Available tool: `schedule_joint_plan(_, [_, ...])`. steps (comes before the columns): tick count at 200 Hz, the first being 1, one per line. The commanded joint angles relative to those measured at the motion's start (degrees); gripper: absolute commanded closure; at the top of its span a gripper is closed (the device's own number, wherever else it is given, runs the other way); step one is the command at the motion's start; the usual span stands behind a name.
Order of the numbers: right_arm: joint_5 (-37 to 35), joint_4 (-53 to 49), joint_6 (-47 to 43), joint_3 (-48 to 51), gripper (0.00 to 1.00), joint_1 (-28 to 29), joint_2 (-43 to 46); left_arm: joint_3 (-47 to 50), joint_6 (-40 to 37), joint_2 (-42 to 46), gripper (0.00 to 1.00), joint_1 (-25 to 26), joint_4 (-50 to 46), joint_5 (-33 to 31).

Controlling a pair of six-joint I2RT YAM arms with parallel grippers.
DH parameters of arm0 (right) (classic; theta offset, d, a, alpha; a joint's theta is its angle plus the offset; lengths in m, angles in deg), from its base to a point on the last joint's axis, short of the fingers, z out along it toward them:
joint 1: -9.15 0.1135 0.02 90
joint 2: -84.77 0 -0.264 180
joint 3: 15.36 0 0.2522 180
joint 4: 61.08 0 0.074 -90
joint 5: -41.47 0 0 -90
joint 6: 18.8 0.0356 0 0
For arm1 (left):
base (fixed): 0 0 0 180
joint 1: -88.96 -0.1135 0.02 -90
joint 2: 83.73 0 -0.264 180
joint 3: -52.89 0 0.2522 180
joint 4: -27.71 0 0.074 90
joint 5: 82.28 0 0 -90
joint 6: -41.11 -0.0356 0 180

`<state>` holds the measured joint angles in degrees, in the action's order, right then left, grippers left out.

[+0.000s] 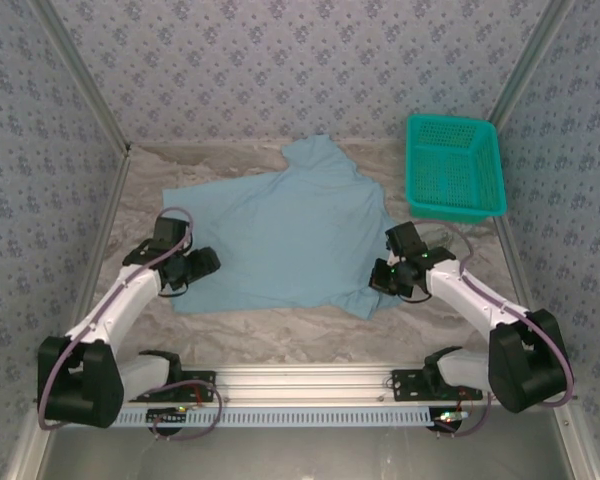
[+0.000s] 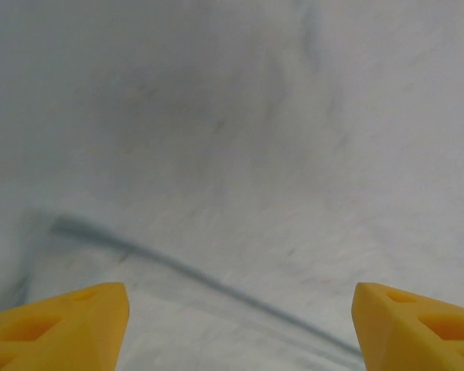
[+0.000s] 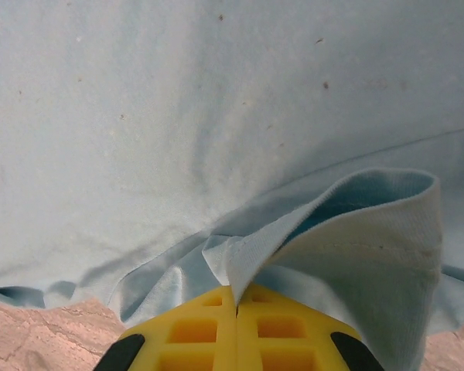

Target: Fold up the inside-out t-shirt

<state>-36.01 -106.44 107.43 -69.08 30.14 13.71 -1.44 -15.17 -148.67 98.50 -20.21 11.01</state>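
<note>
The light-blue inside-out t-shirt [image 1: 280,235] lies spread over the middle of the table, one sleeve pointing to the back. My left gripper [image 1: 202,264] hovers over its left edge with its yellow fingers [image 2: 69,321] wide apart; blurred pale cloth [image 2: 232,154] with a dark seam line lies under them and nothing is between them. At the shirt's near right corner my right gripper [image 1: 390,280] is shut on the cloth. In the right wrist view its yellow fingers [image 3: 193,328] press together on a hemmed edge [image 3: 255,255], which stands up in a fold [image 3: 363,224].
A teal mesh basket [image 1: 455,165] stands at the back right. Patterned walls close in the left, right and back sides. The arm bases and a metal rail [image 1: 300,385] line the near edge. Bare sandy tabletop [image 1: 280,330] runs in front of the shirt.
</note>
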Motion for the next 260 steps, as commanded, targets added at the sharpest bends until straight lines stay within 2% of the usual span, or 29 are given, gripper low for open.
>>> schedule_joint_plan(1, [2.2, 3.6, -1.9, 0.4, 1.0, -0.2, -0.6, 1.6, 4.9, 5.0, 0.25, -0.9, -9.6, -4.3])
schedule_joint_plan(34, [4.7, 7.5, -3.7, 0.8, 1.0, -1.2, -1.6, 4.3, 10.7, 8.5, 0.29, -5.2, -12.1, -4.2])
schedule_joint_plan(70, [9.6, 10.9, -5.2, 1.5, 1.0, -4.4, -3.2, 3.2, 9.5, 2.0, 0.35, -10.5, -8.4, -1.9])
schedule_joint_plan(116, [12.6, 11.6, -7.2, 1.6, 1.0, -7.2, -4.8, -0.5, 4.5, -8.1, 0.46, -10.5, -6.1, -2.0])
schedule_joint_plan(139, [12.9, 12.1, -7.0, 2.1, 1.0, -7.6, -4.9, -0.6, 2.6, -8.8, 0.48, -10.6, -5.0, -4.6])
schedule_joint_plan(177, [12.2, 12.3, -7.0, 2.0, 1.0, -7.6, -5.0, -1.4, 0.2, -11.4, 0.49, -10.5, -2.8, -3.8])
schedule_joint_plan(227, [11.2, 11.5, -6.6, 1.8, 1.0, -7.3, -4.4, -1.5, -1.8, -11.7, 0.62, -10.5, -3.2, -3.9])
schedule_joint_plan(260, [10.5, 10.8, -6.7, 1.6, 1.0, -7.2, -4.3, -0.6, -1.0, -8.9, 0.66, -9.8, -4.3, -4.2])
